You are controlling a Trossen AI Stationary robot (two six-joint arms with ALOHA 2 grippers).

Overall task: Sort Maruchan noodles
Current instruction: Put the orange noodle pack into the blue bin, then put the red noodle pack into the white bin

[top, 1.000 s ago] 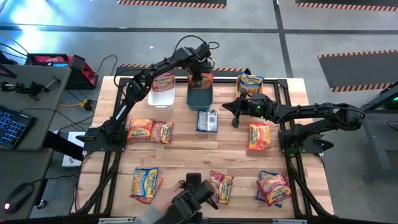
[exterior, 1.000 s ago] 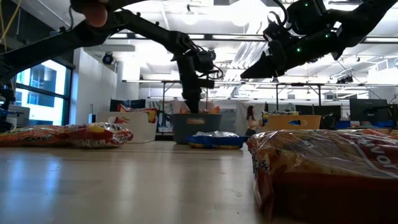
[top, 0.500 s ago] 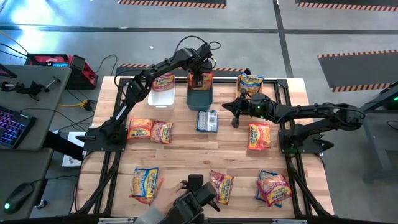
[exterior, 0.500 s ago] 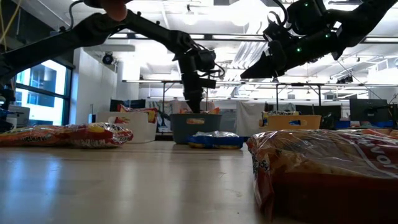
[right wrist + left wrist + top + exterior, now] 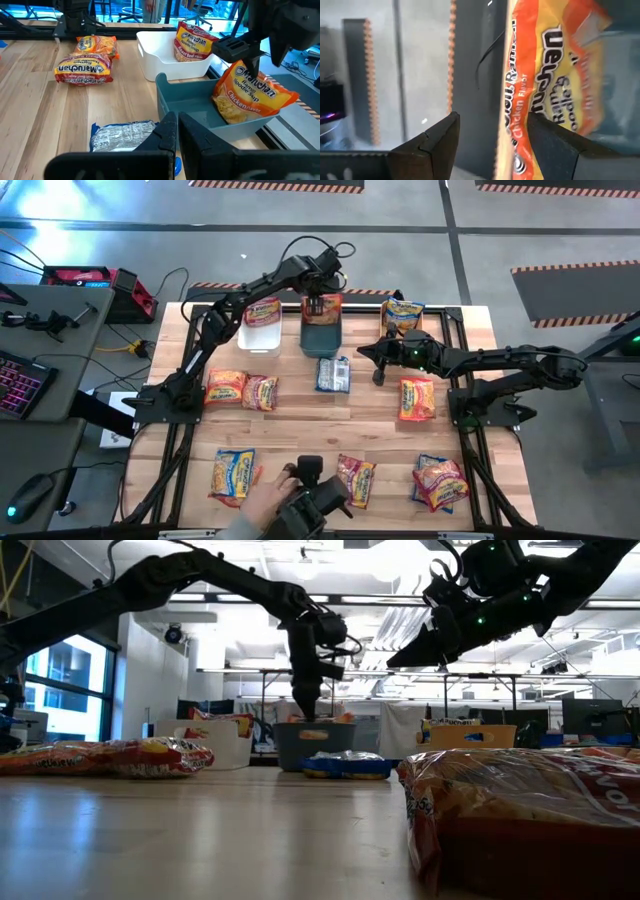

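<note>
An orange Maruchan packet (image 5: 252, 95) stands tilted in the teal bin (image 5: 322, 335) at the table's far middle, its back against the bin's far wall. My left gripper (image 5: 492, 120) hangs open just above it, fingers pointing down on either side of its upper edge. My right gripper (image 5: 177, 131) is shut and holds nothing, hovering over the table right of a face-down silver packet (image 5: 333, 373). Several more Maruchan packets lie flat on the table, among them two at the left (image 5: 242, 390) and one at the right (image 5: 417, 398). My left gripper stands open over the orange packet's upper edge (image 5: 241, 67), coming from above. Whether a finger (image 5: 555, 145) touches the packet, I cannot tell. The packet leans in the teal bin with its lower end on the bin's floor.
A white bin (image 5: 262, 332) holding a pink-red packet (image 5: 192, 42) stands left of the teal bin. A blue-and-yellow packet (image 5: 402, 313) sits at the far right. Five packets (image 5: 235, 475) (image 5: 356, 480) (image 5: 440, 482) lie near the front edge, where a person's hand (image 5: 262, 498) reaches in.
My left gripper's wrist has turned a little over the teal bin, and the orange packet has stayed leaning inside it. The person's hand at the near edge has stayed in about the same place.
</note>
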